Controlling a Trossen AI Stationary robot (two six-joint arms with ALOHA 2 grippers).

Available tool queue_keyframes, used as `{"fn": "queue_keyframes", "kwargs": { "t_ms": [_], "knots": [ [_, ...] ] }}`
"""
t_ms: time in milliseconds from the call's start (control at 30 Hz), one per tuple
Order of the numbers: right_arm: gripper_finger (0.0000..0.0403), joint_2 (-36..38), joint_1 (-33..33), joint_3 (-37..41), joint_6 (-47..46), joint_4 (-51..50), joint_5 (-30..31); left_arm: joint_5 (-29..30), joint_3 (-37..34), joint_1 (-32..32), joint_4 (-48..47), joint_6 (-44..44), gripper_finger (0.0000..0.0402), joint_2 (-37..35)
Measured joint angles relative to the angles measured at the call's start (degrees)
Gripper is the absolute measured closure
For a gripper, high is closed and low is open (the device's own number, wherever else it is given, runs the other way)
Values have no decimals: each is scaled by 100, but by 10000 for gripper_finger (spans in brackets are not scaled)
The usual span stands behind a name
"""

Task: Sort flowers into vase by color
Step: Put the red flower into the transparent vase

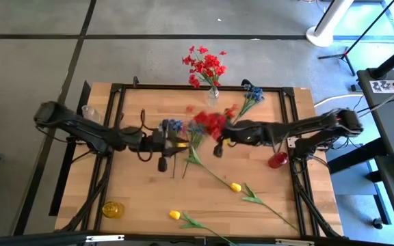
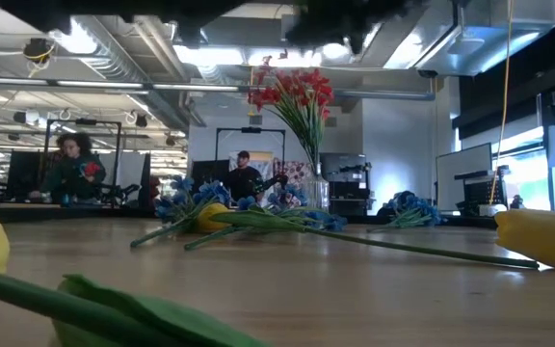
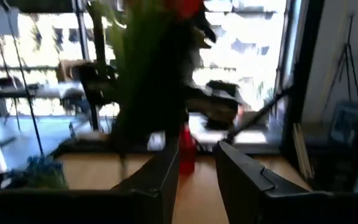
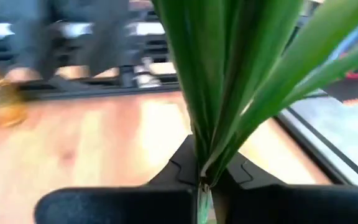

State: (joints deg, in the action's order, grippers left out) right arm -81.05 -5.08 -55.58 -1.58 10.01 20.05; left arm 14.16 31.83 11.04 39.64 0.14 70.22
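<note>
The right gripper [image 4: 202, 180] is clamped on the red flowers' [image 1: 209, 123] stems above the table's [image 1: 142, 198] middle while the left gripper's [image 3: 196, 168] fingers stand apart, so a thin grip could let them slip.

The wooden table [image 1: 142, 184] carries yellow tulip buds [image 1: 235, 186] near its front edge, blue flowers [image 1: 252, 92] and a clear vase [image 1: 213, 94] at its back edge.

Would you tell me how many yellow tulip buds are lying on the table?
2 are plainly visible: one yellow bud right of the table's centre, and another yellow bud near the front edge. A third may be hidden under the left gripper, where something yellow shows.
</note>
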Motion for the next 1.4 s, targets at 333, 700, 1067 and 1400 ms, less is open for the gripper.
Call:
{"fn": "queue_keyframes", "kwargs": {
  "t_ms": [333, 700, 1067, 1400],
  "knots": [
    [390, 951, 1947, 1140, -186, 1092, 256, 172, -183, 552, -1325, -672, 311, -156],
    [389, 170, 3957, 1127, -595, 2346, -1635, 786, -328, 809, -1274, -1168, 326, -110],
    [389, -444, 4037, 934, -610, 2525, -1912, 1049, -332, 440, 38, -406, 329, -114],
    [389, -650, 4030, 243, -415, 1393, -1921, 1042, -332, 117, 421, -404, 329, -112]
  ]
}}
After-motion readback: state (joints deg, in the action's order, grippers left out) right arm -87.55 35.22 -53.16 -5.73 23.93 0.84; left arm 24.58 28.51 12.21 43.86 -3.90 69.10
